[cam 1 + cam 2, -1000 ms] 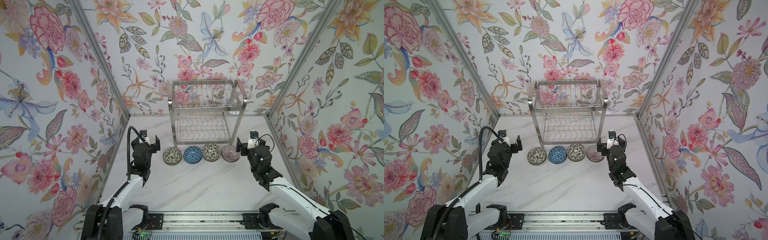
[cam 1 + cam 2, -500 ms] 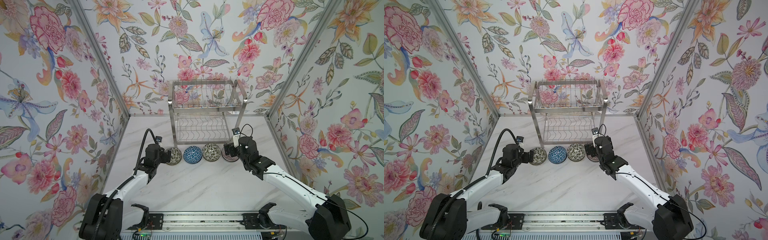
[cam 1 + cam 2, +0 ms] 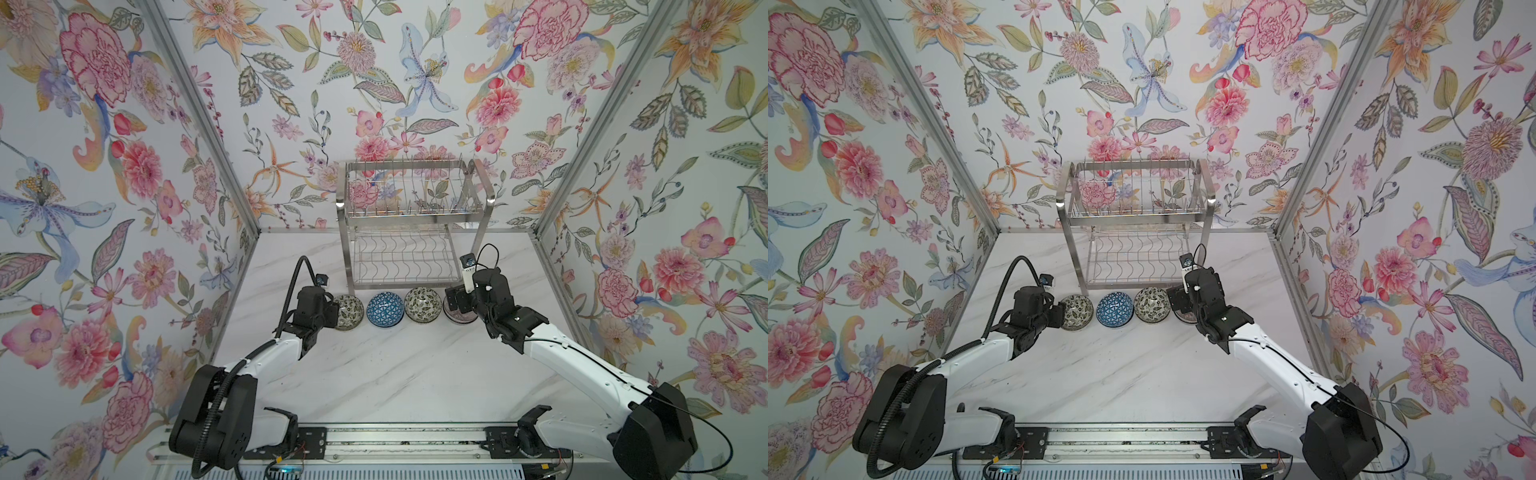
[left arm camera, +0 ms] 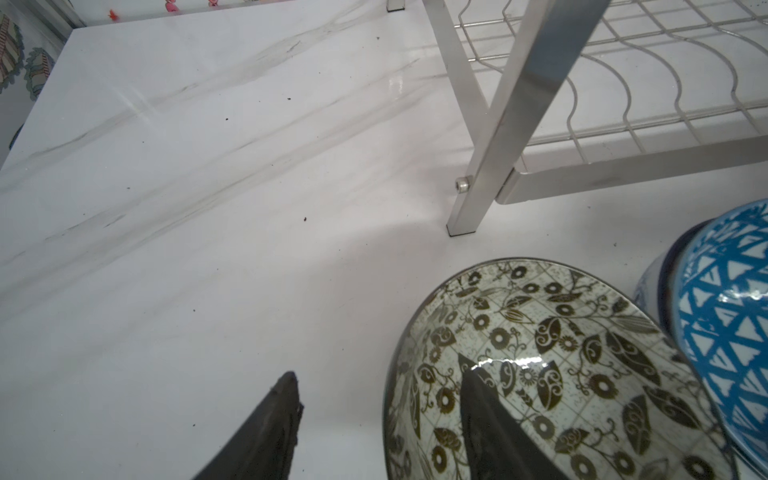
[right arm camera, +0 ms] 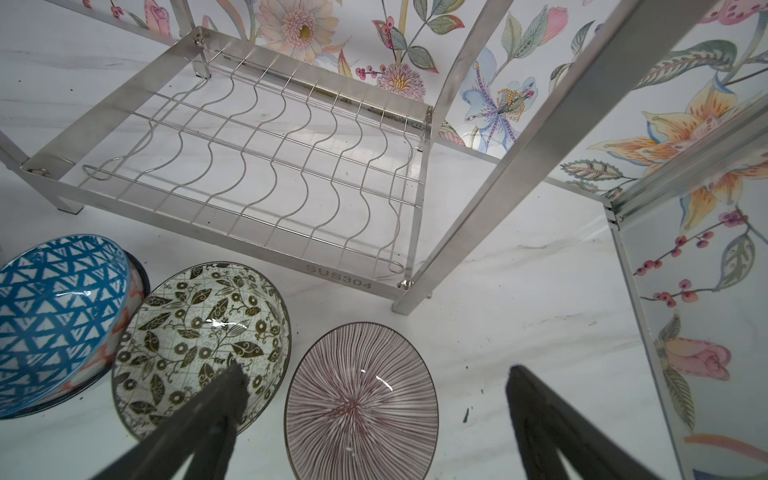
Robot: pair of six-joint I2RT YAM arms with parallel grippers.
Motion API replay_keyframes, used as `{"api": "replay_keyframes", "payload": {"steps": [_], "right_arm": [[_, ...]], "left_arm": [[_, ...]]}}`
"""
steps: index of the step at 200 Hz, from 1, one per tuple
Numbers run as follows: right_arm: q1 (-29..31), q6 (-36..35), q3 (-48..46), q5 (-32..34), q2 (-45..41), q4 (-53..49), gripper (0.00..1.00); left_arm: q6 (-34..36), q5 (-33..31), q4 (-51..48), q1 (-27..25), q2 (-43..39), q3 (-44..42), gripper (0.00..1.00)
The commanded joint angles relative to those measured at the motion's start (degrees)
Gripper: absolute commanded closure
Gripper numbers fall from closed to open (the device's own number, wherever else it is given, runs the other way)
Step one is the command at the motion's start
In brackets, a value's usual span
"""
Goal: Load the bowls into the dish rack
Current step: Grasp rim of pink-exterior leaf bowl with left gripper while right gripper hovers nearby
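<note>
Both arms have swung in: left gripper [image 4: 374, 368] half-open astride the rim of the black-leaf bowl [image 4: 561, 332], right gripper [image 5: 376, 368] wide, empty, over the purple-striped bowl [image 5: 357, 419] near the dish rack [image 5: 490, 199], bare table [image 4: 208, 208] alongside.

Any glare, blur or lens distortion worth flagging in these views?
Left wrist view: a bright glint inside the leaf-patterned bowl and a pale sheen on the table. Right wrist view: small glints on the purple striped bowl, and the legs of the dish rack splay from wide-angle distortion. Both top views: sharp and evenly lit, with hot spots on the rack's front corners.
</note>
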Motion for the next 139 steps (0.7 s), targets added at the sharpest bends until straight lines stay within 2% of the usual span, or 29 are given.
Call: {"api": "replay_keyframes", "payload": {"steps": [1, 36, 89, 139], "right_arm": [[-0.64, 1.18, 5.06, -1.24, 0.71, -6.52, 0.01], [-2.27, 3.04, 7.68, -4.38, 0.83, -10.18, 0.01], [-3.73, 4.18, 7.58, -6.85, 1.6, -10.23, 0.01], [-3.92, 4.17, 7.07, -6.83, 1.19, -10.23, 0.01]], "left_arm": [[-0.23, 0.67, -0.88, -0.16, 1.66, 2.38, 0.45], [0.39, -0.19, -1.91, -0.18, 3.77, 3.81, 0.5], [1.01, -0.29, -2.49, -0.04, 6.11, 4.56, 0.58], [1.06, -0.15, -3.3, 0.02, 6.3, 5.0, 0.77]]}}
